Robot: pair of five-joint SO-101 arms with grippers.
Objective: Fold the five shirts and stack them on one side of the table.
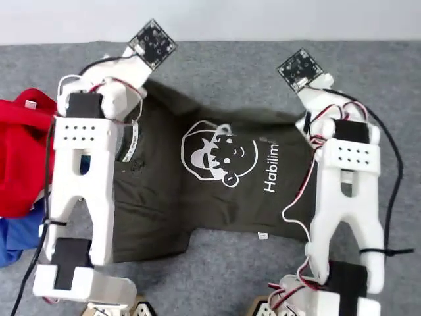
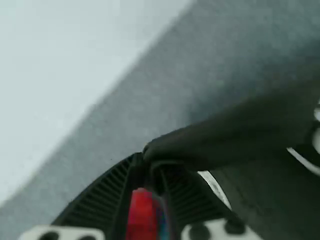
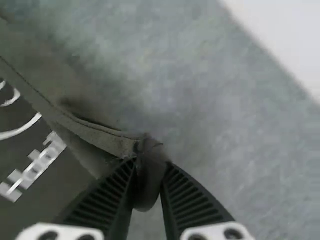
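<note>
A dark olive shirt point(image 1: 217, 197) with a white monkey print hangs by its far edge from both grippers, its near part still on the grey table point(image 1: 230, 72) between the two arms. My left gripper point(image 1: 139, 91) is at the shirt's far left corner and is shut on a fold of the dark fabric point(image 2: 240, 135), pinched between the jaws point(image 2: 155, 172). My right gripper point(image 1: 304, 110) is at the far right corner. It is shut on the hem corner of the shirt point(image 3: 30, 135), the cloth bunched between its fingertips point(image 3: 147, 180).
A crumpled red shirt point(image 1: 20, 151) lies at the table's left edge with a blue shirt point(image 1: 16, 237) below it. The grey mat ends at a white strip point(image 1: 210, 20) along the far side. Both arm bases stand at the near edge.
</note>
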